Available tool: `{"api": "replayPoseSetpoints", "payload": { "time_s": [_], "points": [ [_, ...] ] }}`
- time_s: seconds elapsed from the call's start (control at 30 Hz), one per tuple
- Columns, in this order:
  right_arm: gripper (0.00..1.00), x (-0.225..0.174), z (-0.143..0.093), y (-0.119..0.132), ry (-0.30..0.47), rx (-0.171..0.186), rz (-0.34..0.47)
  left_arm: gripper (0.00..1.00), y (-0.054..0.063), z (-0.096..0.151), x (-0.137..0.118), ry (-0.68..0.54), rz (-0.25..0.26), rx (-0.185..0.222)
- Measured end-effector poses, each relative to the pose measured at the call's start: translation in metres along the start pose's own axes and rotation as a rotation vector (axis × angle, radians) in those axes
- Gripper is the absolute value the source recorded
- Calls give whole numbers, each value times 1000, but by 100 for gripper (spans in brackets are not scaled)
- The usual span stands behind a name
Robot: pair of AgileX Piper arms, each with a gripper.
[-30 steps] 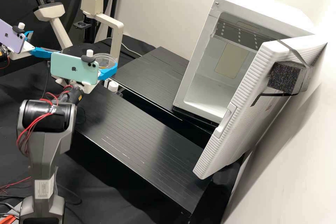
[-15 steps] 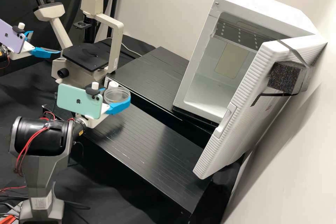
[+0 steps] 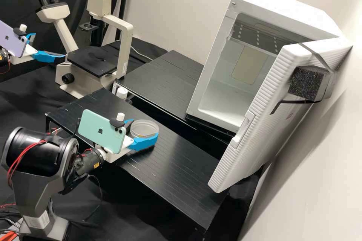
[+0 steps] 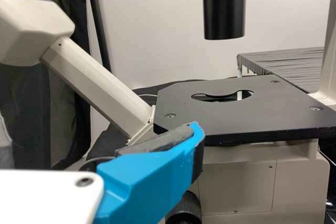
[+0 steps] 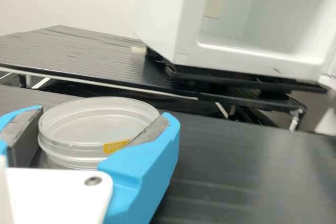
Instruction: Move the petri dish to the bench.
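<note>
In the high view my right gripper [image 3: 145, 134] is shut on the clear petri dish [image 3: 144, 127], over the near black bench platform [image 3: 169, 165]; any gap beneath the dish is hard to judge. Both blue fingers of the right gripper [image 5: 104, 115] flank the round dish [image 5: 97, 121] in the right wrist view, and a yellow label marks its side. At the high view's left edge my left gripper [image 3: 49, 47] stands open and holds nothing, beside the microscope. The left wrist view shows one finger of the left gripper [image 4: 195, 135] in front of the microscope stage [image 4: 236, 111].
The beige microscope [image 3: 88, 79] stands at the back left. A second black platform [image 3: 162, 79] lies behind the near one, with a dark gap between them. At the right is a white incubator [image 3: 222, 98], its door [image 3: 260, 120] swung wide.
My right gripper has carried the petri dish from in front of the microscope, down and rightward over the near platform. The microscope stage has come into sight. My left gripper has stayed still.
</note>
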Motion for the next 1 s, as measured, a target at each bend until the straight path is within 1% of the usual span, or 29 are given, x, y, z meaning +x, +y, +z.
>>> {"api": "replayPoseSetpoints", "payload": {
  "time_s": [0.1, 0.17, 0.23, 0.27, 0.37, 0.73, 0.8, 0.87, 0.93, 1.0],
  "points": [
    [0, -5, 5, 1, 3, 24, -5, 100, 0, 0, 0, 0, 0, 0],
    [0, -8, 6, 1, 9, 28, -7, 100, 0, 0, 0, 0, 0, 0],
    [0, -9, 7, 1, 15, 48, -7, 100, 0, 0, 0, 0, 0, 0],
    [100, -10, 7, 1, 17, 49, -9, 100, 0, 0, 0, 0, 0, 0],
    [100, -10, 6, 1, 21, 60, -9, 100, 0, 0, 0, 0, 0, 0],
    [100, -11, 3, 0, 42, 63, -18, 100, 0, 0, 0, 0, 0, 0],
    [100, -13, 1, 1, 54, 69, -16, 100, 0, 0, 0, 0, 0, 0],
    [100, -16, -1, 5, 51, 70, 4, 100, 0, 0, 0, 0, 0, 0],
    [100, -22, -4, 12, 45, 48, 41, 100, 0, 0, 0, 0, 0, 0],
    [100, -27, -5, 20, 34, 34, 82, 100, 0, 0, 0, 0, 0, 0]
  ]
}}
